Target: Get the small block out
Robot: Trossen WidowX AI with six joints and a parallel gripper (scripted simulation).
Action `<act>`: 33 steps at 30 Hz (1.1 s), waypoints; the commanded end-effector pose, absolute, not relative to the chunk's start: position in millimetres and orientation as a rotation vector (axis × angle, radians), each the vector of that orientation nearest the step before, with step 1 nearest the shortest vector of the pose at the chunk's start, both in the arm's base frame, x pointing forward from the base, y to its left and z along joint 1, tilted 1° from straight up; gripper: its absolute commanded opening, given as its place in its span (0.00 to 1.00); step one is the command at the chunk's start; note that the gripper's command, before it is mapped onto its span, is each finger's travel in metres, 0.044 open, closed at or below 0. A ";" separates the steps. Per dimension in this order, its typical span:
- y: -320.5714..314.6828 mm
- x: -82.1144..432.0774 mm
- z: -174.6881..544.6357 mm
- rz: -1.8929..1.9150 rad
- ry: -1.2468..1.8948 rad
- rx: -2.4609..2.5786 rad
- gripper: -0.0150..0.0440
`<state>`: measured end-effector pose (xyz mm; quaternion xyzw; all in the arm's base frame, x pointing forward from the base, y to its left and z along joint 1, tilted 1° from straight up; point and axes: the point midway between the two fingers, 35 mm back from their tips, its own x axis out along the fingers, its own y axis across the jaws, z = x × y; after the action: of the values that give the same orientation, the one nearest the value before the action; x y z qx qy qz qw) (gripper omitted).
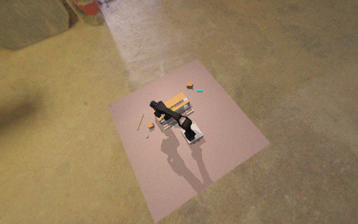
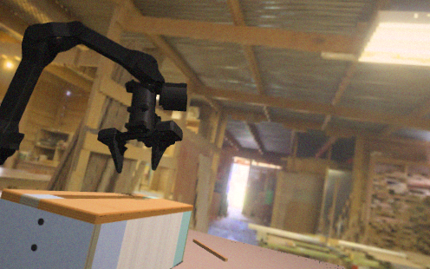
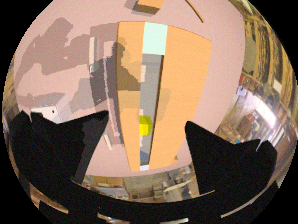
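Note:
The box (image 1: 182, 96) (image 2: 143, 209) (image 3: 184, 75) has an orange top with a long slot along it, and stands on the pink table (image 1: 231, 130). The small yellow block (image 1: 173, 108) (image 3: 145, 126) shows through the slot in the wrist view, toward the lower end of the box there. In the exterior view it is hidden. My gripper (image 2: 137, 169) (image 3: 148, 120) is open and empty, pointing down above the box top, with a clear gap between fingertips and top. The shelf's open and closed ends cannot be told apart here.
An orange cube (image 1: 150, 125) (image 3: 148, 6), a thin stick (image 1: 141, 122) (image 2: 210, 250) and a small white piece (image 1: 146, 136) lie beyond one end of the box. Another orange cube (image 1: 189, 84) and a teal piece (image 1: 200, 91) lie beyond the other end.

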<state>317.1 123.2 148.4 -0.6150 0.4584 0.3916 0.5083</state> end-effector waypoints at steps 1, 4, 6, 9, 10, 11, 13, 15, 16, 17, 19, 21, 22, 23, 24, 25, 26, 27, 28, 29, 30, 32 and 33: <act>70.9 298.8 125.8 1.056 1.333 -1.573 0.93; 63.3 295.5 123.6 1.077 1.366 -1.583 0.93; 63.3 295.5 123.6 1.077 1.366 -1.583 0.93; 63.3 295.5 123.6 1.077 1.366 -1.583 0.93; 63.3 295.5 123.6 1.077 1.366 -1.583 0.93; 63.3 295.5 123.6 1.077 1.366 -1.583 0.93; 63.4 295.7 122.8 1.077 1.366 -1.583 0.93; 63.4 296.0 121.0 1.077 1.366 -1.583 0.93; 63.5 296.2 119.6 1.077 1.366 -1.583 0.93; 63.5 296.4 118.1 1.077 1.366 -1.583 0.93; 63.6 296.9 114.8 1.077 1.366 -1.583 0.93; 63.7 297.4 111.5 1.077 1.366 -1.583 0.93; 63.8 297.6 109.8 1.077 1.366 -1.583 0.93; 63.8 297.8 108.2 1.077 1.365 -1.583 0.93; 63.8 298.0 106.5 1.077 1.365 -1.583 0.93; 63.8 298.2 104.9 1.077 1.365 -1.583 0.93; 63.9 298.4 103.2 1.077 1.365 -1.583 0.93; 63.9 298.5 101.6 1.077 1.365 -1.583 0.93; 63.9 298.7 100.0 1.077 1.365 -1.583 0.93; 63.9 298.8 98.3 1.077 1.365 -1.583 0.93; 63.9 299.0 96.7 1.077 1.365 -1.583 0.93; 63.9 299.2 93.4 1.077 1.365 -1.583 0.93; 63.9 299.3 91.8 1.077 1.365 -1.583 0.93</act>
<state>300.2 65.2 101.2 -0.6211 0.5323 0.4207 0.3923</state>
